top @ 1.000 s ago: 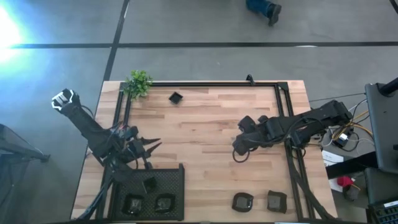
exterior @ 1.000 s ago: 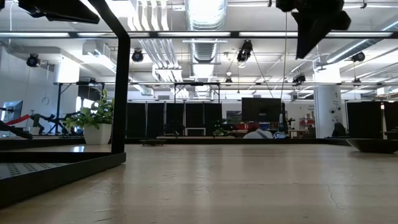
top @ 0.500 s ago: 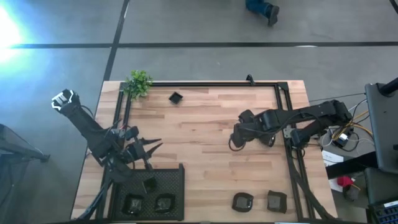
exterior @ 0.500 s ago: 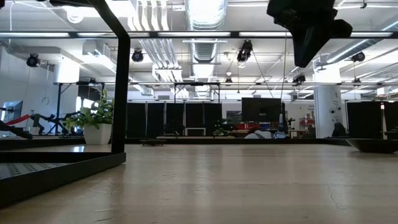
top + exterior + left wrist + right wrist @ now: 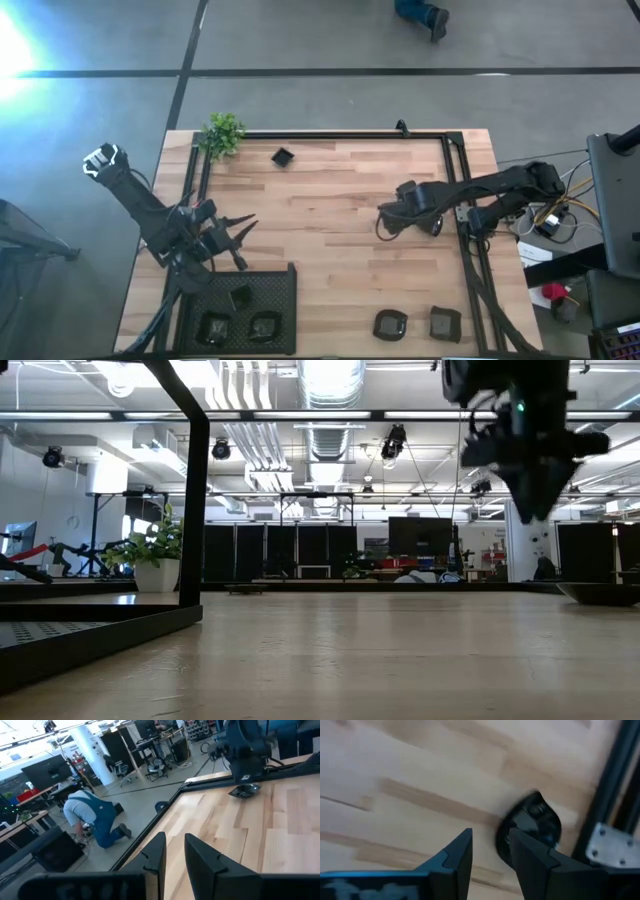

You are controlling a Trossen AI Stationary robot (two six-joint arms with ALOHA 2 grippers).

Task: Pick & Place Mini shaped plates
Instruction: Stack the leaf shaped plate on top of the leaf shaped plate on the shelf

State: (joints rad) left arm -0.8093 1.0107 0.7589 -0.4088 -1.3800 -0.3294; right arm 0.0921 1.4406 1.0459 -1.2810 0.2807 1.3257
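Over the right half of the desk point(image 5: 330, 200), the right pincer point(image 5: 383, 226) hangs with its tip pointing down, fingers parted and nothing between them. It's opened! Just past its fingertips a mini shaped plate point(image 5: 530, 827) lies flat on the wood, close beside a black frame rail point(image 5: 625, 795). From the left wrist view that same dish sits under the right arm.

Across on the left, the left pincer point(image 5: 245, 243) waits high up, beyond the mesh tray's far edge, fingers apart and empty. Three dark plates sit inside that tray: one point(image 5: 240, 297) toward its middle, two point(image 5: 213, 327) point(image 5: 264, 326) along its near edge.

Out on the bare desk, one plate point(image 5: 283, 156) rests near the far rail beside the small green plant point(image 5: 222, 133), and two more point(image 5: 389, 324) point(image 5: 445, 323) lie side by side at the near edge.
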